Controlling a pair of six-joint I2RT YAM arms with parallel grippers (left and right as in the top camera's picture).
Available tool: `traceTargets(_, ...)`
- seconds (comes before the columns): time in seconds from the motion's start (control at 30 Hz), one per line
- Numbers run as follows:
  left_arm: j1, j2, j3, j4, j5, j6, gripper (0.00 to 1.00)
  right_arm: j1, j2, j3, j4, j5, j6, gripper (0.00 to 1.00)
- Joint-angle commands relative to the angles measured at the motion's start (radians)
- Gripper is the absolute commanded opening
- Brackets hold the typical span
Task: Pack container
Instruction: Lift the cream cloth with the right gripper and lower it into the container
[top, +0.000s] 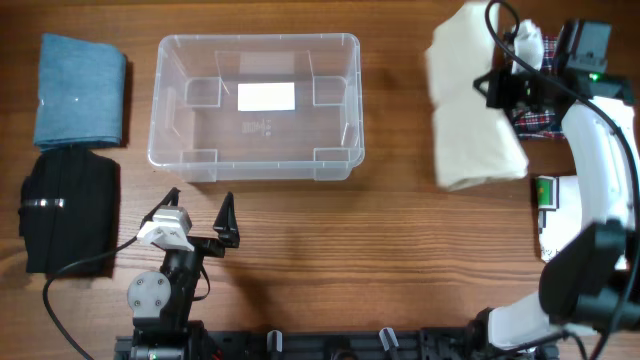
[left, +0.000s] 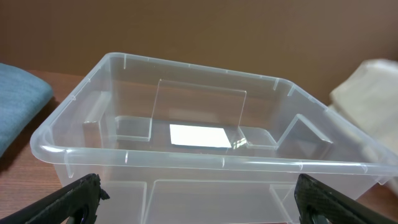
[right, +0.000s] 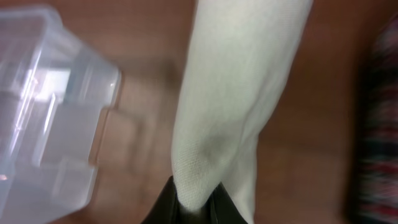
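Far left: a folded blue fabric piece (top: 80, 90) lies on the wooden table (top: 400, 260), with a folded black fabric piece (top: 70, 212) just below it. Neither is touched by an arm.

Left gripper (top: 200, 197): jaws spread wide and holding nothing. It is near the front wall of the box but not touching it. In the left wrist view the two fingertips sit at the lower corners, with the box straight ahead.

The clear rectangular plastic container (top: 250, 172) stands upright on the table, left of centre. It has a rounded rim and is empty, with a white label (top: 266, 96) on its base and moulded recesses in the corners.

Handling, as a judgement: the container is light while unpacked and likely to slide if nudged. The walls look thin, stiff and slick, with some flex. The rim is the soundest place to grip or steady it; the smooth walls are a poor hold.

Right of the container: a folded cream cloth (top: 470, 110) is carried by the right gripper (right: 194, 208), whose jaws are pinched on a fold at the cloth's edge. The cloth is soft and drapes. It is apart from the container and not yet over the opening.

Far right: a plaid fabric piece (top: 535, 120) lies partly hidden beneath the arm.
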Motion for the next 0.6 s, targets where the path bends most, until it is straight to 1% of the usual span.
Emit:
traceTargets(0.0, -0.002, -0.007, -0.005, -0.004, -0.006, -0.006, 1.0, 0.117, -0.13, 0.142, 0.006, 0.16, -0.127, 0.04)
traceTargets(0.03, -0.002, -0.007, -0.005, -0.004, -0.005, -0.006, 1.0, 0.171, -0.153, 0.175, 0.008, 0.16, -0.202, 0.04)
traceTargets(0.1, -0.002, -0.007, -0.005, -0.005, -0.006, -0.006, 1.0, 0.243, -0.175, 0.205, 0.028, 0.166, -0.27, 0.04)
traceTargets(0.2, -0.002, -0.007, -0.005, -0.004, -0.006, -0.006, 1.0, 0.372, -0.212, 0.209, 0.145, 0.24, -0.287, 0.04)
traceTargets(0.33, -0.002, -0.007, -0.005, -0.004, -0.006, -0.006, 1.0, 0.521, -0.217, 0.209, 0.275, 0.245, -0.316, 0.04)
traceTargets(0.4, -0.002, -0.007, -0.005, -0.005, -0.006, -0.006, 1.0, 0.62, -0.216, 0.209, 0.364, 0.239, -0.342, 0.04)
traceTargets(0.47, -0.002, -0.007, -0.005, -0.005, -0.006, -0.006, 1.0, 0.692, -0.188, 0.209, 0.431, 0.23, -0.364, 0.04)
traceTargets(0.57, -0.002, -0.007, -0.005, -0.005, -0.006, -0.006, 1.0, 0.784, -0.086, 0.209, 0.478, 0.232, -0.478, 0.04)
